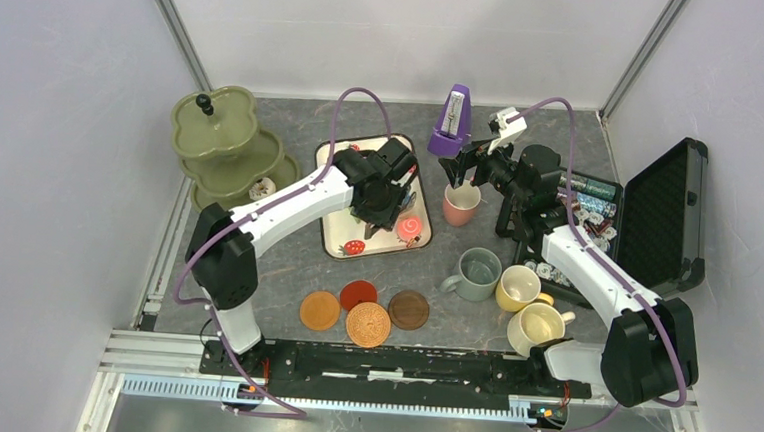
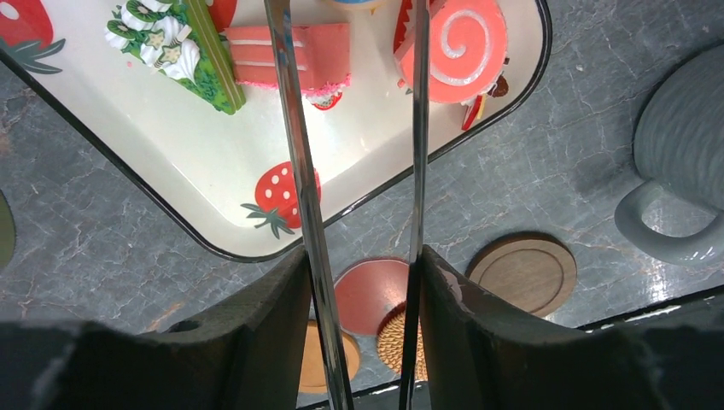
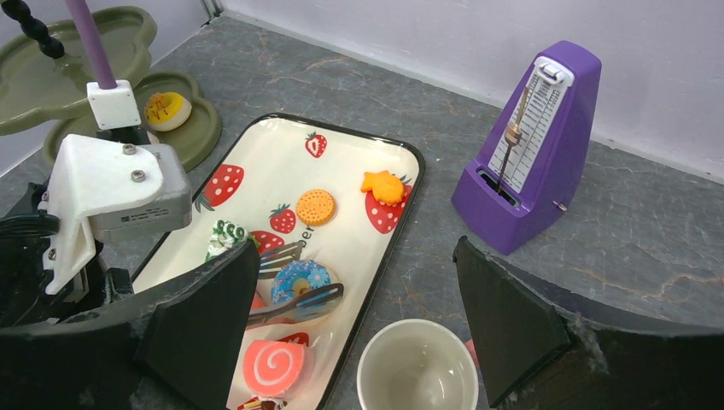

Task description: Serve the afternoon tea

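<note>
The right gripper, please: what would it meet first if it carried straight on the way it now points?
Hard to say, but not the pink mug: the open right gripper points nearly level above it, with its rim between the fingers in the wrist view. Depth is unclear.

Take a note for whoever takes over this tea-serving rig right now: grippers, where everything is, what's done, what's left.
Left gripper: shut on metal tongs, tips at the blue donut on the strawberry tray.
Right gripper: open over the pink mug.
Done: one pastry sits on the stand, lowest tier.
Four coasters are bare at the front. The grey-green mug, yellow mug and cream mug are clustered on the right.
Left: probably the other pastries to the stand and the mugs onto the coasters.
</note>
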Action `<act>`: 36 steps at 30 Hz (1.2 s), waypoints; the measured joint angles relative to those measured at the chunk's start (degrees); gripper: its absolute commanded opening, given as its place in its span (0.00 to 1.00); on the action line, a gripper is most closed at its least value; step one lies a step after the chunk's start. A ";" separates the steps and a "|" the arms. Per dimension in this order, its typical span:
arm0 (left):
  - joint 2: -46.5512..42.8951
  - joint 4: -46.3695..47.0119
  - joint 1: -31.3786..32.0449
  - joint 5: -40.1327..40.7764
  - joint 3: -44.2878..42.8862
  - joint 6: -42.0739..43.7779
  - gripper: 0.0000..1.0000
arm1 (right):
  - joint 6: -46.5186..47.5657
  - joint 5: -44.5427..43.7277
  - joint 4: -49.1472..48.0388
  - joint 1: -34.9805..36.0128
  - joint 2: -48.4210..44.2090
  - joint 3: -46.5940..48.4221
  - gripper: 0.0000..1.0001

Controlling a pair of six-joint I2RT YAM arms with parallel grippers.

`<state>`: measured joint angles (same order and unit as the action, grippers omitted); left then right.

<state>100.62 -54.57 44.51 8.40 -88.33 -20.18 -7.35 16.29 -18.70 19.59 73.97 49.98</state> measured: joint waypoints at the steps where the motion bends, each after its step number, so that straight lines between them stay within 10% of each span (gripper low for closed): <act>1: 0.04 0.00 0.07 0.28 0.00 0.04 0.49 | 0.00 -0.02 0.02 -0.02 0.00 0.00 0.92; 25: -11.34 -3.67 0.63 12.17 -2.05 0.11 0.40 | 0.15 -0.02 0.39 -0.24 0.00 0.00 0.91; 36: -24.59 -13.90 0.15 21.90 15.02 -6.91 0.39 | 0.11 0.20 0.39 -0.26 0.00 0.00 0.91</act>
<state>76.03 -68.47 44.66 30.30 -73.32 -27.09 -7.25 16.49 -18.31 19.33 73.97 49.98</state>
